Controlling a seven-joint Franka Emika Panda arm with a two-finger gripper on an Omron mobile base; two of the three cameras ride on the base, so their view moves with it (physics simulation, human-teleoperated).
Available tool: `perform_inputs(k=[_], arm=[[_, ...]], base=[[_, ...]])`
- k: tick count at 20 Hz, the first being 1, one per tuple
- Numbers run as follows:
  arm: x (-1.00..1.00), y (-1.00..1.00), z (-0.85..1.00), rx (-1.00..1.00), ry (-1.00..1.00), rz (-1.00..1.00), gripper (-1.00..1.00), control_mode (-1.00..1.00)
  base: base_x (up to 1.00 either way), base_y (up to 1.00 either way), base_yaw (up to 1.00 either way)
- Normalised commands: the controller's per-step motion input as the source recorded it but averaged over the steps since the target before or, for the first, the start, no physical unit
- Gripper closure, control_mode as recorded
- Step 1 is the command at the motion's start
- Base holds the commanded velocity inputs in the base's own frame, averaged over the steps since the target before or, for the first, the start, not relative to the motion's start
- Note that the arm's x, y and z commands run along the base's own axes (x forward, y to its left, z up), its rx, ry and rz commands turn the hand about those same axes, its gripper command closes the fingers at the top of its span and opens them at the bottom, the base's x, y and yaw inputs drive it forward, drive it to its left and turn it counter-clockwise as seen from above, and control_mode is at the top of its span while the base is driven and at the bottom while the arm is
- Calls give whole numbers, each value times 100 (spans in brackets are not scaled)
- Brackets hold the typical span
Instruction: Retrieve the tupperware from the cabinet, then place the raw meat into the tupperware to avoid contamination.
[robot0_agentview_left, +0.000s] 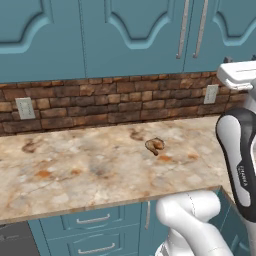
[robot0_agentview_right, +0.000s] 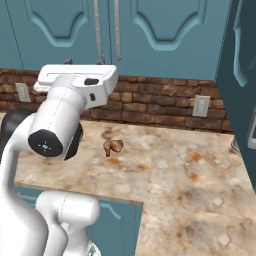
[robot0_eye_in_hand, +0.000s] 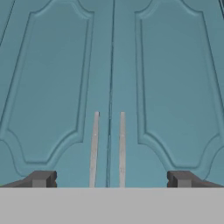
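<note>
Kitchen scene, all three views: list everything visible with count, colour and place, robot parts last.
cabinet: one, teal-blue, on the wall above the counter, doors closed.
bar handles: two, silver, vertical, either side of the door seam.
raw meat: one, brown-and-tan, on the counter near the backsplash.
counter: one, beige marble with rusty blotches.
backsplash: one, brown brick.
wall outlets: two, pale grey, on the brick.
drawers: two, teal, below the counter.
gripper: one, dark fingertips, open, facing the cabinet handles.
</note>
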Motion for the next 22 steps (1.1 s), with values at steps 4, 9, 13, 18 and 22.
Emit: perform_inputs(k=[4,9,13,18,22], arm=[[22,-6,-6,0,-1,0,-100,-100],[24,-5,-7,0,0,0,-100,-100],[23,-2,-4,0,1,2,-100,-100],[23,-1,-5,1,3,3,-100,-100],[23,-1,-5,1,3,4,-100,-100]], base=[[0,0,0],[0,0,0],[0,0,0],[0,0,0],[0,0,0]])
